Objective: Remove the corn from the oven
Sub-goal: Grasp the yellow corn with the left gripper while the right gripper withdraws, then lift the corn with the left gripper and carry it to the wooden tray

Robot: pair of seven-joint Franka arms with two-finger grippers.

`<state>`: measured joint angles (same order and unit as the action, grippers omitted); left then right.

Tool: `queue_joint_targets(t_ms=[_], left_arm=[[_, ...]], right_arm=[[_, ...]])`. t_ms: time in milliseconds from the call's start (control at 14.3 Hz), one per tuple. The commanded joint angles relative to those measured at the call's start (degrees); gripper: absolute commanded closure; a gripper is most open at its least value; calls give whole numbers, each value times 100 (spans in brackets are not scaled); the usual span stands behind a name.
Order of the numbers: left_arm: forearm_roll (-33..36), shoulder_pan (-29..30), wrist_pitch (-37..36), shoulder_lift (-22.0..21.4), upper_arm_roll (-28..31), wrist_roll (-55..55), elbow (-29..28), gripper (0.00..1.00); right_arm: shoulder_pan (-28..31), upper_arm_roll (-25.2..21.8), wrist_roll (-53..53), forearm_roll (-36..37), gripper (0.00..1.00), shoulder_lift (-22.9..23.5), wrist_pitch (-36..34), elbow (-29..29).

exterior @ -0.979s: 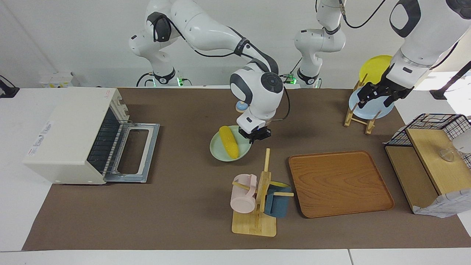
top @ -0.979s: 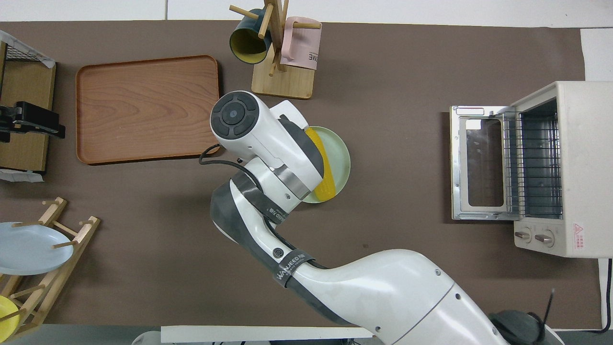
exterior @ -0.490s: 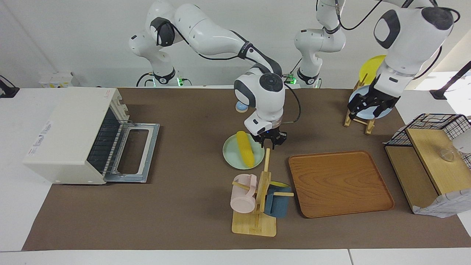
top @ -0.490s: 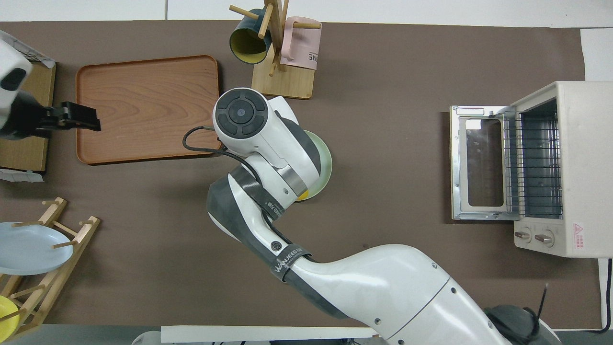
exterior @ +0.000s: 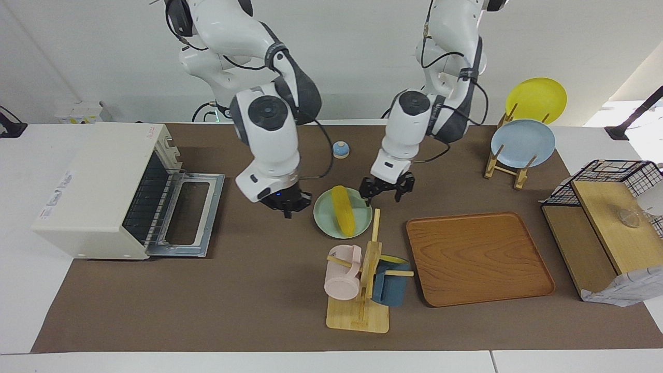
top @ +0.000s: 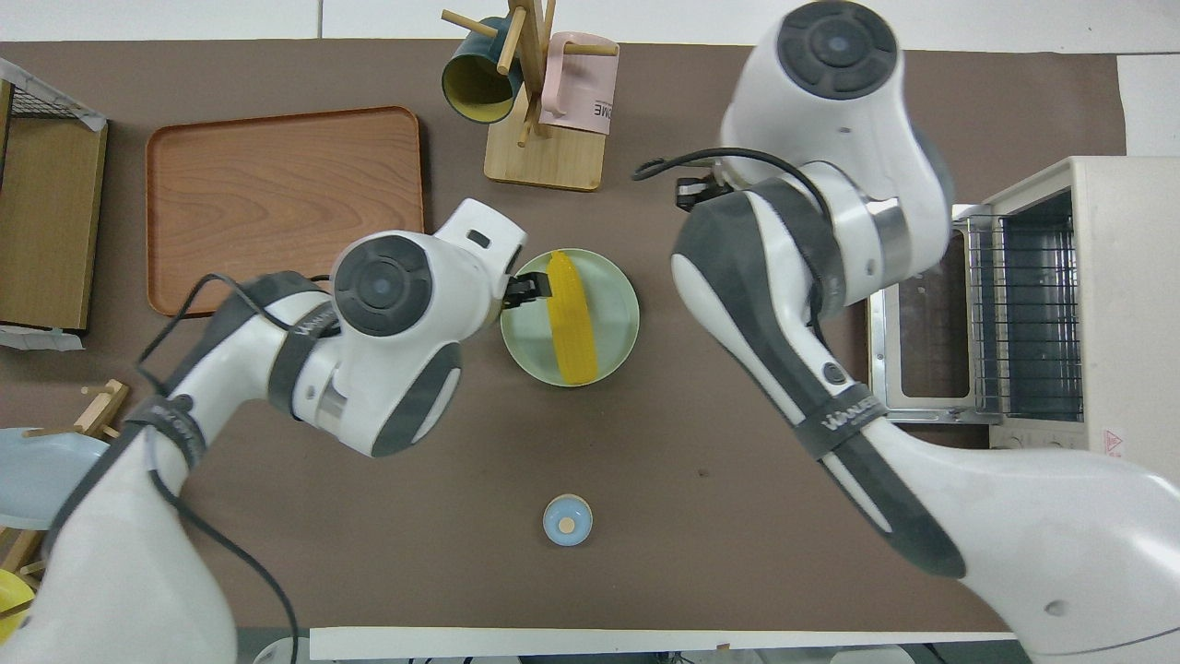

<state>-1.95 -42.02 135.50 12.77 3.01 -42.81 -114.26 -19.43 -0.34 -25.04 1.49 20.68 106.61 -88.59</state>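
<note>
Left pincer (exterior: 387, 190) spread, empty, beside the corn (exterior: 344, 210); right pincer (exterior: 285, 203) apparently closed, empty.

One corn (exterior: 343, 209) lies on one green plate (exterior: 325, 224) between the two grippers, the left gripper (exterior: 387, 188) just beside the plate's rim and the right gripper (exterior: 284, 203) near it on the side of the one oven (exterior: 98, 189). Well apart from the left gripper stand two racked plates, one yellow plate (exterior: 536, 99) and one blue plate (exterior: 522, 143). Two mugs, a pink mug (exterior: 342, 272) and a blue mug (exterior: 389, 288), hang below both grippers on one mug tree (exterior: 369, 269), with one wooden tray (exterior: 478, 258) beside them and one small blue knob (exterior: 340, 149) on the mat.
</note>
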Motion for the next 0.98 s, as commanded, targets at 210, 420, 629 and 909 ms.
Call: queue_joint_targets(t_ms=[210,420,629,909], left_arm=[[10,-465,134,946,130,-438,791,0],[10,-535,531,1201,130,-466,747,30],[186,-465,31,1192,139,-211,878,100],[186,481,-1304,1027,191,743,1564,100]], right_arm=[[1002,104,1203,571,99,-925,1421,-2538],[1082,104,1203,599,99,-829,1669,-2751],[1125,104,1221,677,99,-662,1889,-2821],[1196,104,1195,1125,99,-644,1924,-2988]])
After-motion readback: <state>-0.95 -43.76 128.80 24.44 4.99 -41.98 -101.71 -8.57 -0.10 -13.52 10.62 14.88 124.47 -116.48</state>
